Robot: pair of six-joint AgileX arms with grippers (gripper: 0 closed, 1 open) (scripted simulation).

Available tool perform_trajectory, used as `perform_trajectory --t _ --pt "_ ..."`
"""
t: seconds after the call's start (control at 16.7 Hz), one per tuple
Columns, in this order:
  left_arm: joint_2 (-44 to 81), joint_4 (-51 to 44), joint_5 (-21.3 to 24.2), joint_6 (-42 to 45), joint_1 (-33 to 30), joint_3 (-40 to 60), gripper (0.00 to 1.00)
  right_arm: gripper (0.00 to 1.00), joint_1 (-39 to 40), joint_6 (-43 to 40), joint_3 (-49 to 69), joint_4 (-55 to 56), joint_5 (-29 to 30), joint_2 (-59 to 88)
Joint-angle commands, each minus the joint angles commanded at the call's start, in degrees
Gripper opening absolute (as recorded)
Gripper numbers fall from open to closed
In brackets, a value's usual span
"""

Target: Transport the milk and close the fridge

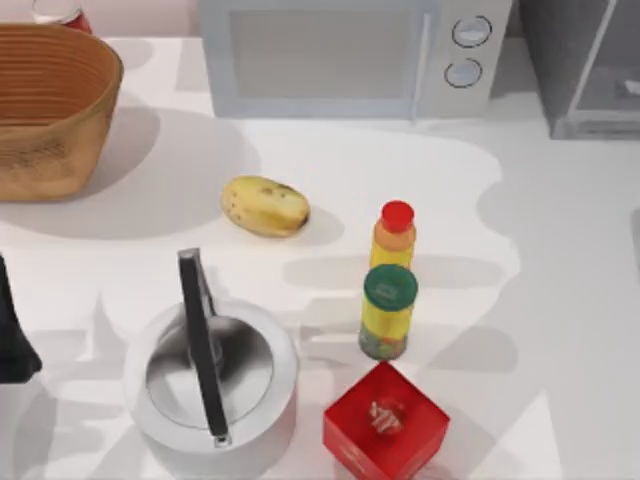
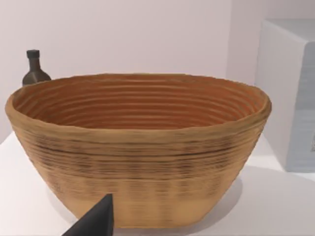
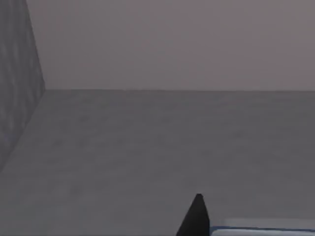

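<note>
Right gripper (image 3: 198,216) is inside the grey fridge (image 1: 585,70) at the table's right rear; its finger state cannot be determined, with the milk (image 3: 263,227) just beside its fingertip. Judged step: placing the carton. Next: release, withdraw, then close the door. Left gripper (image 2: 96,221) is parked facing the basket (image 2: 138,147).

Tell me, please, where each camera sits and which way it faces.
Top view: above the table, looking down on kettle, microwave and fridge; left arm at its left edge.
Left wrist view: faces the basket, which the top view shares; a finger shows.
Right wrist view: faces a grey interior; a finger beside a blue-edged carton.
</note>
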Motion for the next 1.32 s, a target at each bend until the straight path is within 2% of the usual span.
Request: perform_trajectory --t 0.24,1.02,1.32 --pt "0.00 0.00 0.00 0.00 0.00 0.00 1.00 0.00 -0.08 -0.02 0.05 -0.03 -0.01 0.06" --pt "0.00 0.00 0.00 0.00 0.00 0.00 1.00 0.98 -0.08 -0.02 0.05 -0.03 -0.01 0.06" --pt "0.00 0.00 0.00 0.00 0.00 0.00 1.00 1.00 -0.08 -0.02 0.05 -0.03 -0.01 0.06"
